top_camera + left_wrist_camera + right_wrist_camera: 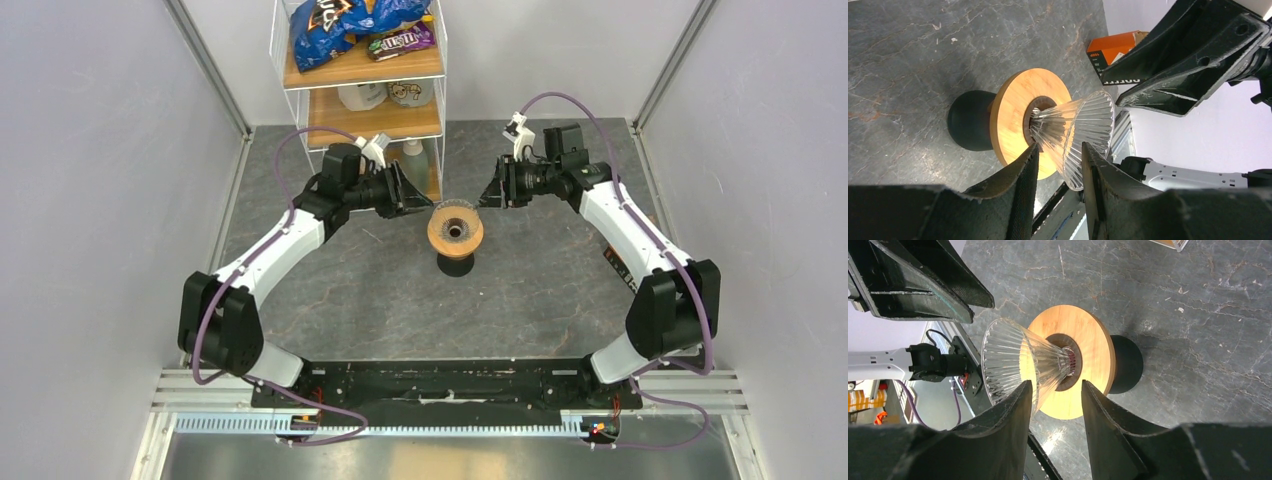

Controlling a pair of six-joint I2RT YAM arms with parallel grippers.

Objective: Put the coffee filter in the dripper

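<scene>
The dripper [455, 232] stands upright mid-table: a clear ribbed glass cone [1083, 127] in a light-wood ring [1015, 107] on a black base [968, 120]. The glass cone looks empty. No tan paper coffee filter shows in any view. My left gripper [415, 205] is open and empty just left of the dripper, and its fingertips [1059, 146] frame the cone's rim. My right gripper [488, 195] is open and empty just right of it, with the cone [1013, 362] between its fingertips [1055, 382]. Neither gripper is closed on the dripper.
A white wire rack with wooden shelves [365, 70] stands at the back, close behind the left gripper, with snack bags [350, 25] on top. A black-and-orange packet [1113, 50] lies on the table beyond the right arm. Grey walls enclose both sides.
</scene>
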